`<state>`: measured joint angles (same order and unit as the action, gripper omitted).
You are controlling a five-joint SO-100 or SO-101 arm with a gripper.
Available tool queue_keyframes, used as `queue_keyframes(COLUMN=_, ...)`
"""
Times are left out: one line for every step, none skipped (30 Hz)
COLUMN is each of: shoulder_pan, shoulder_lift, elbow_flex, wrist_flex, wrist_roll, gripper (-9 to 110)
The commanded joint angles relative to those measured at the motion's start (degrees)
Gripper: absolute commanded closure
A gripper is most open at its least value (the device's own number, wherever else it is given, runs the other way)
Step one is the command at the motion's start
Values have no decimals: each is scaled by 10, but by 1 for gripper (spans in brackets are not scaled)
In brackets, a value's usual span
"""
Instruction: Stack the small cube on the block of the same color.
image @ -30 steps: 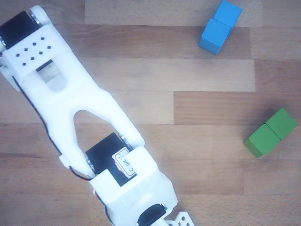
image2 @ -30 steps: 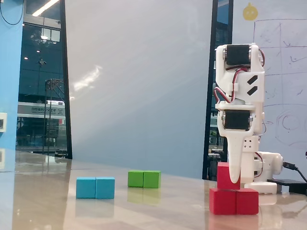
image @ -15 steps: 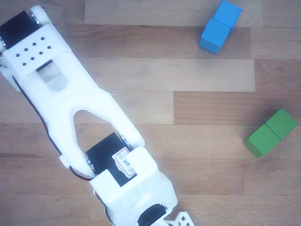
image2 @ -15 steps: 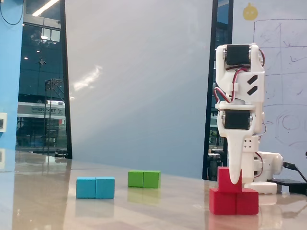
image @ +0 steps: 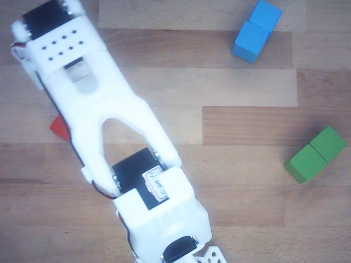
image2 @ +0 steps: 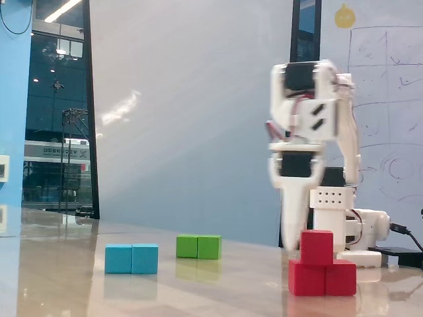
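Observation:
In the fixed view the small red cube [image2: 317,247] sits on top of the red two-cube block [image2: 322,278], over its left half. My gripper [image2: 291,239] points down just left of and behind the cube, blurred. Only one tapered white finger [image2: 291,211] shows, so I cannot tell whether the jaws are open or whether they touch the cube. In the other view my white arm [image: 109,126] covers the red pieces. Only a red corner [image: 58,127] shows at its left edge, and the fingertips are hidden there.
A blue two-cube block [image: 256,30] [image2: 131,258] and a green two-cube block [image: 315,154] [image2: 198,246] lie on the wooden table [image: 247,219], apart from the red stack. The arm's base [image2: 344,221] stands behind the stack.

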<state>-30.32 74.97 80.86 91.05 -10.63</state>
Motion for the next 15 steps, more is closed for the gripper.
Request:
queue_keyframes(shoulder_pan=83, shoulder_lift=24, elbow_flex=-9, wrist_flex=-4, wrist_roll=-35, gripper=73)
queue_keyframes(shoulder_pan=105, shoulder_lift=24, elbow_flex=-9, wrist_flex=-4, wrist_roll=-44, gripper=73)
queue_keyframes(shoulder_pan=127, shoulder_lift=24, elbow_flex=-9, wrist_flex=-4, wrist_roll=-52, gripper=73)
queue_keyframes(shoulder_pan=150, shoulder_lift=24, elbow_flex=-9, wrist_flex=-4, wrist_roll=-60, gripper=73)
queue_keyframes(shoulder_pan=174, shoulder_lift=24, elbow_flex=-9, wrist_flex=-4, wrist_roll=-67, gripper=73)
queue_keyframes(shoulder_pan=196, shoulder_lift=25, elbow_flex=-9, wrist_flex=-4, wrist_roll=-71, gripper=73)
queue_keyframes(shoulder_pan=218, shoulder_lift=25, elbow_flex=-9, wrist_flex=-6, wrist_roll=-72, gripper=73)
queue_keyframes(shoulder_pan=240, shoulder_lift=26, elbow_flex=-9, wrist_flex=-12, wrist_roll=-73, gripper=73)
queue_keyframes(shoulder_pan=260, shoulder_lift=33, elbow_flex=-9, wrist_flex=-23, wrist_roll=-73, gripper=73)
queue_keyframes(shoulder_pan=280, shoulder_lift=42, elbow_flex=-8, wrist_flex=-35, wrist_roll=-73, gripper=73)
queue_keyframes(shoulder_pan=298, shoulder_lift=53, elbow_flex=-6, wrist_flex=-49, wrist_roll=-72, gripper=73)
queue_keyframes(shoulder_pan=313, shoulder_lift=62, elbow_flex=-3, wrist_flex=-64, wrist_roll=-72, gripper=74)
queue_keyframes(shoulder_pan=325, shoulder_lift=70, elbow_flex=0, wrist_flex=-76, wrist_roll=-72, gripper=74)
queue_keyframes(shoulder_pan=335, shoulder_lift=78, elbow_flex=4, wrist_flex=-84, wrist_roll=-71, gripper=74)
queue_keyframes(shoulder_pan=342, shoulder_lift=86, elbow_flex=12, wrist_flex=-97, wrist_roll=-70, gripper=74)
